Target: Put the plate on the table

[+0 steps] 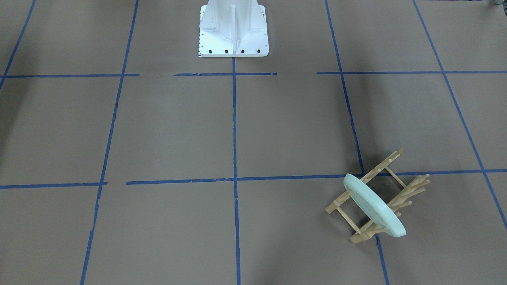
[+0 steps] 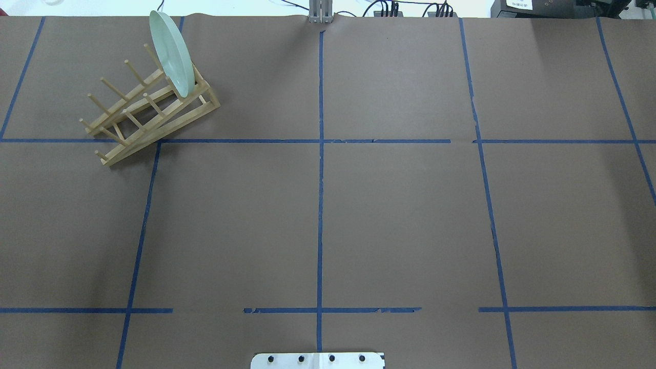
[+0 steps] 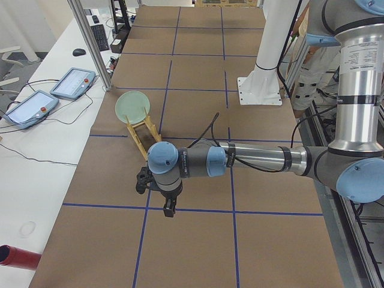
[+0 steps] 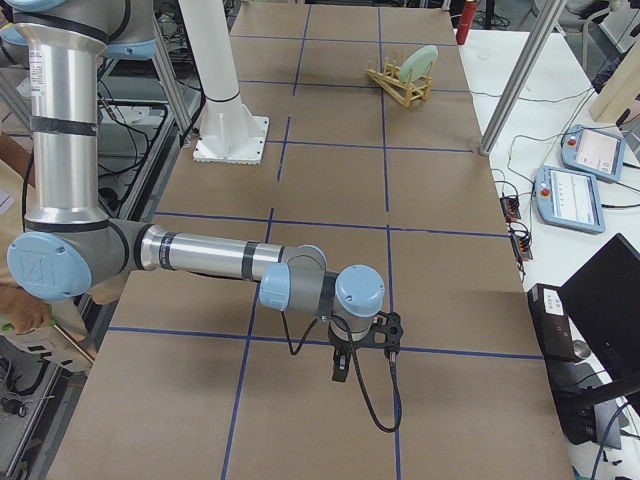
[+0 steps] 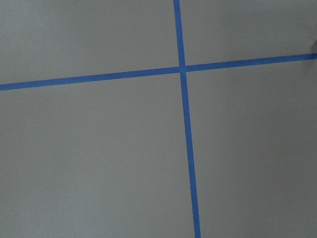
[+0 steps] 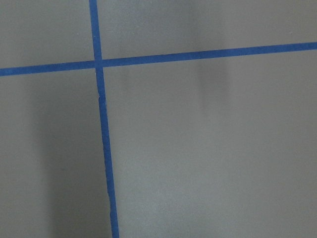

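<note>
The pale mint-green plate [image 1: 374, 206] stands on edge in the end slot of a light wooden peg rack [image 1: 338, 206]. In the overhead view the plate [image 2: 171, 51] and rack [image 2: 138, 118] sit at the far left of the brown paper table [image 2: 400, 220]. My left gripper [image 3: 170, 207] shows only in the exterior left view, above the table, well short of the plate [image 3: 132, 106]. My right gripper [image 4: 340, 368] shows only in the exterior right view, far from the plate [image 4: 420, 62]. Both grippers are open. Both wrist views show only paper and blue tape.
The white robot base [image 1: 233, 31] stands at the table's middle edge. Beyond the table's far edge lie teach pendants [image 3: 72, 83] and cables on a white bench, with a metal post [image 3: 90, 42] at the edge. A red cylinder [image 3: 18, 256] lies off the table.
</note>
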`<state>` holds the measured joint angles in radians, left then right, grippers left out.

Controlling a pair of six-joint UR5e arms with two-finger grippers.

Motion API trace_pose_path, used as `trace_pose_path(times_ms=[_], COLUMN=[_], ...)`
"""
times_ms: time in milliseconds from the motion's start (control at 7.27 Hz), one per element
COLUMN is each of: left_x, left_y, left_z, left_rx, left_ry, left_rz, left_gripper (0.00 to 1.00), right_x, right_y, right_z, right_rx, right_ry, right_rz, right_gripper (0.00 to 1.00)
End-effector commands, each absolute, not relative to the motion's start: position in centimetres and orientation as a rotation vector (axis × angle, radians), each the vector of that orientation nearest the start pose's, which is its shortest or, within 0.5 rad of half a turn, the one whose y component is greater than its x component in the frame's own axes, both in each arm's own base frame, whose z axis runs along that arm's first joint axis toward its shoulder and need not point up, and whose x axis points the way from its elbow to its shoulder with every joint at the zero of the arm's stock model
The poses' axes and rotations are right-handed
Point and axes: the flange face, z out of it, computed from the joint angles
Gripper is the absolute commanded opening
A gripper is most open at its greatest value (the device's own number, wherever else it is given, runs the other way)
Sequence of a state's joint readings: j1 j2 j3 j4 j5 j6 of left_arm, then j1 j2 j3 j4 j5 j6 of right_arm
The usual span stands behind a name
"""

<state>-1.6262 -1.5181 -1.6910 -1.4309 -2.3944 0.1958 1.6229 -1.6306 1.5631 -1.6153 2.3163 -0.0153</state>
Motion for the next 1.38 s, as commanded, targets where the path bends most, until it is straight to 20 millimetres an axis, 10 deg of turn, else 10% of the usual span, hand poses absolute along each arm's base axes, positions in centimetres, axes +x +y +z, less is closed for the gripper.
trace_pose_path(times_ms=[0, 688, 1238], left_x=[-8.5, -8.6, -7.6], left_y=[-46.1, -46.0, -49.8], left_z=[64.0, 64.2, 56.3], left_rx=[0.019, 0.018, 0.153], left_ry=[0.841, 0.848, 1.050], left_rz=[0.092, 0.057, -0.357], left_gripper=[1.00, 1.00, 1.00], right_x=[8.9, 8.9, 8.9], right_y=[-45.3, -45.3, -45.3], right_z=[69.6, 69.7, 69.7], right_rx=[-0.080, -0.082, -0.082], right_ry=[-0.748, -0.748, -0.748], right_rz=[0.076, 0.077, 0.077], right_gripper=[1.00, 1.00, 1.00])
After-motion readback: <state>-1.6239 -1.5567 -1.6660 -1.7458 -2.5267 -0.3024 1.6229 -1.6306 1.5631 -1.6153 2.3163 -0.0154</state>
